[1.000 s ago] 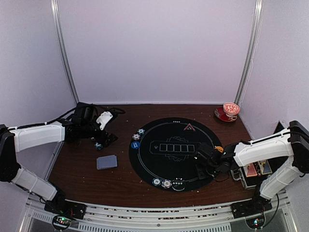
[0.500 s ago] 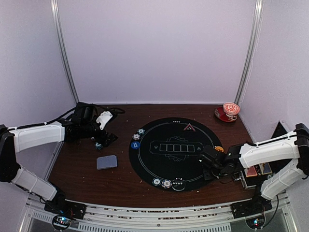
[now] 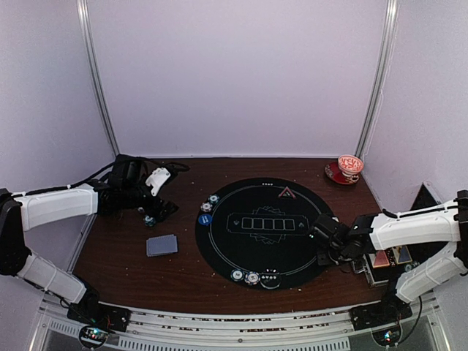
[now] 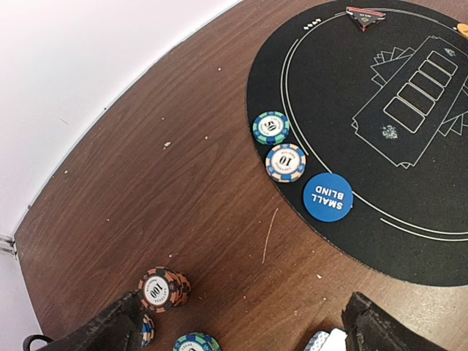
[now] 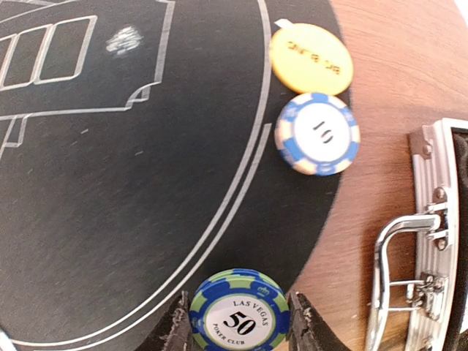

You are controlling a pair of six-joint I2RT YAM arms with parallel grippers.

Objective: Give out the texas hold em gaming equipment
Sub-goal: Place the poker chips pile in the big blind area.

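My right gripper [image 5: 238,322] is shut on a blue-and-green "50" chip [image 5: 238,313], low over the right edge of the black round mat [image 5: 110,183]. Just beyond lie a blue-and-white "10" chip [image 5: 317,132] and an orange disc [image 5: 311,58]. In the top view this gripper [image 3: 326,251] is at the mat's right rim. My left gripper [image 4: 241,333] is open over bare wood, with a red "100" chip stack [image 4: 163,289], a teal chip [image 4: 196,342] and a blue chip [image 4: 147,328] by its left finger. A teal chip [image 4: 270,127], a white chip [image 4: 285,161] and the blue "SMALL BLIND" disc [image 4: 327,197] lie on the mat's left edge.
The grey-blue card deck [image 3: 161,245] lies on the wood left of the mat. A red triangle marker [image 3: 286,192] sits at the mat's far side, and three chips [image 3: 252,278] at its near edge. The metal case [image 5: 409,263] stands open to the right. A cup and saucer [image 3: 349,167] stand far right.
My right gripper has moved slightly right at the mat's right rim, carrying the 50 chip. The left arm has not moved.
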